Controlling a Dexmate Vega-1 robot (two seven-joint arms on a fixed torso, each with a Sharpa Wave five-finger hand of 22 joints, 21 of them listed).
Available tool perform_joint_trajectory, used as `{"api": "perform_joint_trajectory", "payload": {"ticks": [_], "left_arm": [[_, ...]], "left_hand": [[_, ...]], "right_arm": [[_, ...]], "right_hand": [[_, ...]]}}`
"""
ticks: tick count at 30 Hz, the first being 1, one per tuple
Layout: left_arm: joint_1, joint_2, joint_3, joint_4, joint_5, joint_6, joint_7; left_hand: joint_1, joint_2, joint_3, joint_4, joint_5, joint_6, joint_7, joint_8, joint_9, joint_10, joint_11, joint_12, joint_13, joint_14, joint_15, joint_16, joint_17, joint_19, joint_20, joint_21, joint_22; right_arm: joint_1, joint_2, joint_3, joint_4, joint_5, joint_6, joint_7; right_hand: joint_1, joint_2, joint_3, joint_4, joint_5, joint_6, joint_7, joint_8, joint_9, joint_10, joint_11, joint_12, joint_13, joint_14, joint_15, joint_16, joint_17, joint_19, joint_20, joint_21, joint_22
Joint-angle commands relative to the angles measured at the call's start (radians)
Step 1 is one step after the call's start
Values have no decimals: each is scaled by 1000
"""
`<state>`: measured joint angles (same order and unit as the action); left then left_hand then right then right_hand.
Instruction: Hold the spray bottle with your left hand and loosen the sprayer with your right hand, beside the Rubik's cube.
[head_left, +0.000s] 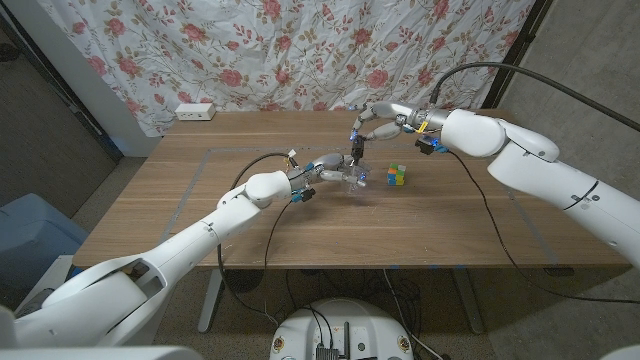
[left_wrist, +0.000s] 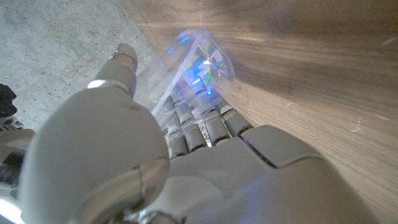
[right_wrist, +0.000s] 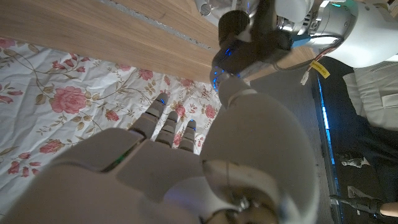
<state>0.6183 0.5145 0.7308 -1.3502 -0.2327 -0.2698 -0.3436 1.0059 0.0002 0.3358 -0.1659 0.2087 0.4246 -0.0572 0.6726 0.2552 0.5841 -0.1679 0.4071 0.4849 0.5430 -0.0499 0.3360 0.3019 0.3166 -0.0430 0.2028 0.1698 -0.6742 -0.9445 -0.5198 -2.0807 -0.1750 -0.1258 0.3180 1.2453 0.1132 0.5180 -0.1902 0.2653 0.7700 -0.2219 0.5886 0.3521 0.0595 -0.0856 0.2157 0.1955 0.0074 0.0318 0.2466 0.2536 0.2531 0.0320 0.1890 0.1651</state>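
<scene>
Bottle (head_left: 354, 178), clear plastic, is gripped low on the desk (head_left: 180, 200) by the left hand (head_left: 335, 168), fingers wrapped around it. Sprayer (head_left: 356, 140) is about to be pinched from above by the right hand (head_left: 383, 118), thumb and fingers closing on the black top. Cube (head_left: 397, 176) sits just beside the bottle, on its right. Floral curtain (head_left: 300, 50) is seen behind the desk.

lots of white and wood here
white arms (head_left: 520, 160), clear bottle (head_left: 352, 178), multicolour cube (head_left: 397, 176), rose-print curtain (head_left: 300, 50), brown table (head_left: 200, 200).
</scene>
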Motion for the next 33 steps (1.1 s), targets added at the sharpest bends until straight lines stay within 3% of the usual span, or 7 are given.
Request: {"api": "perform_joint_trajectory", "payload": {"ticks": [1, 14, 26, 27, 33], "left_arm": [[5, 0, 1, -8, 3, 10, 11], [4, -7, 5, -1, 2, 2, 9], [11, -3, 3, -10, 6, -1, 16], [12, -3, 3, -11, 6, -2, 17], [13, -2, 3, -12, 8, -6, 17]], "left_hand": [[-32, 51, 5, 5, 5, 9, 1, 6, -2, 12, -3, -4, 2, 4, -130, -1, -2, 0, -30, -4, 5], [-34, 53, 6, 4, 4, 9, 2, 7, -6, 14, -4, -8, 3, 5, -132, -2, -3, 0, -31, -4, 5], [-36, 53, 6, 3, 4, 11, 1, 8, -9, 17, -4, -10, 4, 6, -131, -3, -4, 0, -31, -4, 5], [-36, 54, 6, 3, 4, 10, 3, 8, -10, 19, -1, -10, 4, 6, -131, -3, -4, -1, -31, -4, 5], [-36, 54, 6, 2, 4, 11, 2, 9, -11, 21, -4, -10, 5, 6, -131, -4, -5, 0, -31, -4, 5]], "right_arm": [[-19, -16, 18, -16, 10, -9, -26], [-36, -32, 41, -29, 12, -15, -52], [-52, -59, 74, -73, 21, -54, -60], [-53, -63, 77, -78, 21, -60, -59], [-68, -85, 100, -108, 28, -87, -66]], "right_hand": [[24, -13, 4, -3, 8, 20, 1, 12, 6, 12, -2, 5, 0, -4, 1, 3, 3, -4, -3, -3, 3], [56, -25, 0, -3, 11, 14, 1, 2, -6, 8, 0, 0, 0, -9, 0, 2, 6, -9, -1, -2, 3], [53, -55, -42, 18, 0, -90, 1, -68, -47, -18, 17, -14, 0, -21, 18, 0, 10, -7, 10, 1, 3], [45, -59, -52, 22, -3, -116, 1, -84, -55, -18, 21, -14, 0, -20, 23, 1, 11, -4, 14, 2, 3], [-3, -71, -88, 41, -14, -157, 0, -114, -72, -27, 40, -16, 1, -18, 40, 2, 12, 10, 28, 5, 3]]}}
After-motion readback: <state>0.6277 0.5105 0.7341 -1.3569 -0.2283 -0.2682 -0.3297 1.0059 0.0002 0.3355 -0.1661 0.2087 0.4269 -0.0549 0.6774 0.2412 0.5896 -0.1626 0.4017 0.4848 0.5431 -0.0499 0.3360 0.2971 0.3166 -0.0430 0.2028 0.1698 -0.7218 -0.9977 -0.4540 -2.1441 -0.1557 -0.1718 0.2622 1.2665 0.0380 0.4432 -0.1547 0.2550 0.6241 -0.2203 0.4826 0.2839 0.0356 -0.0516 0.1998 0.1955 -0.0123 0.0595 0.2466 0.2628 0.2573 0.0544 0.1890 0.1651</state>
